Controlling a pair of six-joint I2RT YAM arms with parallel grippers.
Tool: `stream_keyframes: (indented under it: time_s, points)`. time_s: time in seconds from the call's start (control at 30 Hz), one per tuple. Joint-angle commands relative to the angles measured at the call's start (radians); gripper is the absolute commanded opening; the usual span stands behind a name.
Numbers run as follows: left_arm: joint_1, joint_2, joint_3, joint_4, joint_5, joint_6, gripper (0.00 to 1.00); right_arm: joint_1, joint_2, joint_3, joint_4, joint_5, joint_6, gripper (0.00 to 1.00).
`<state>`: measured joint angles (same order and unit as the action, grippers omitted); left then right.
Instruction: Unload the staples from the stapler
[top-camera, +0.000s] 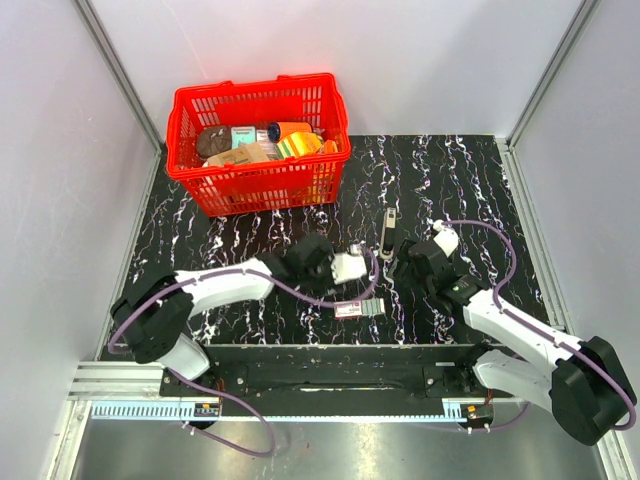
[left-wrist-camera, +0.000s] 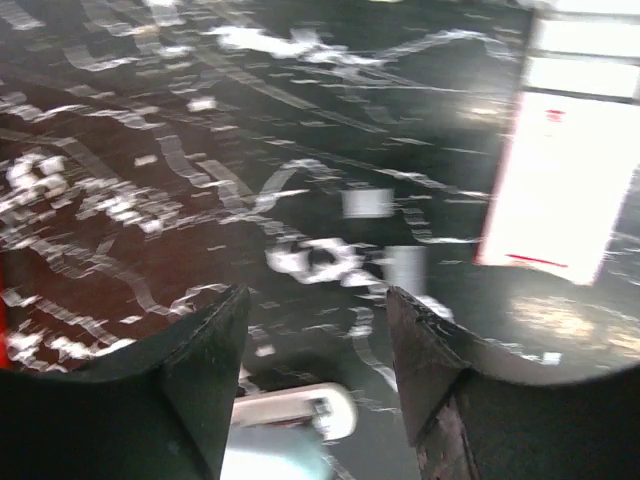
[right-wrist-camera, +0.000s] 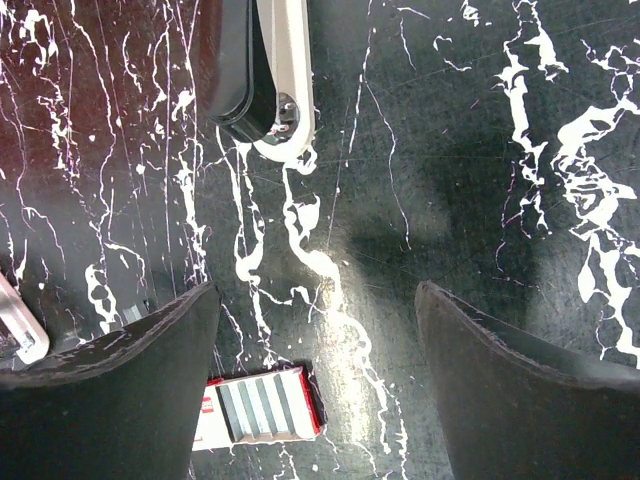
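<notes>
The stapler (top-camera: 388, 232), a slim black bar with a silvery-grey channel, lies on the black marbled table just beyond my right gripper (top-camera: 405, 262). In the right wrist view its near end (right-wrist-camera: 262, 75) lies ahead and left of the open, empty right gripper (right-wrist-camera: 316, 290). My left gripper (top-camera: 335, 268) sits left of the stapler, apart from it. In the left wrist view, which is blurred, it (left-wrist-camera: 315, 292) is open. A pale blue-and-white oblong (left-wrist-camera: 290, 420) lies low between its fingers; I cannot tell if they touch it. The stapler is out of that view.
A small red-grey-white box (top-camera: 358, 308) lies near the table's front edge between the arms; it also shows in the right wrist view (right-wrist-camera: 262, 405) and the left wrist view (left-wrist-camera: 560, 180). A red basket (top-camera: 190, 150) of items stands at the back left.
</notes>
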<state>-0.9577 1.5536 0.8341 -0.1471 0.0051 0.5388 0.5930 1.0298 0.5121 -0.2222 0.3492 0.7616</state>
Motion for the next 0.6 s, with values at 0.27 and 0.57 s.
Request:
stream_keyframes:
  time_s: [0.27,0.57]
  points:
    - [0.180,-0.057,0.129,-0.150,0.223,0.009,0.71,0.007,0.012,0.006,0.055,-0.004,-0.004,0.82]
    - [0.122,0.057,0.143,-0.180,0.248,0.006,0.66,0.007,0.016,0.017,0.049,0.004,-0.015,0.80]
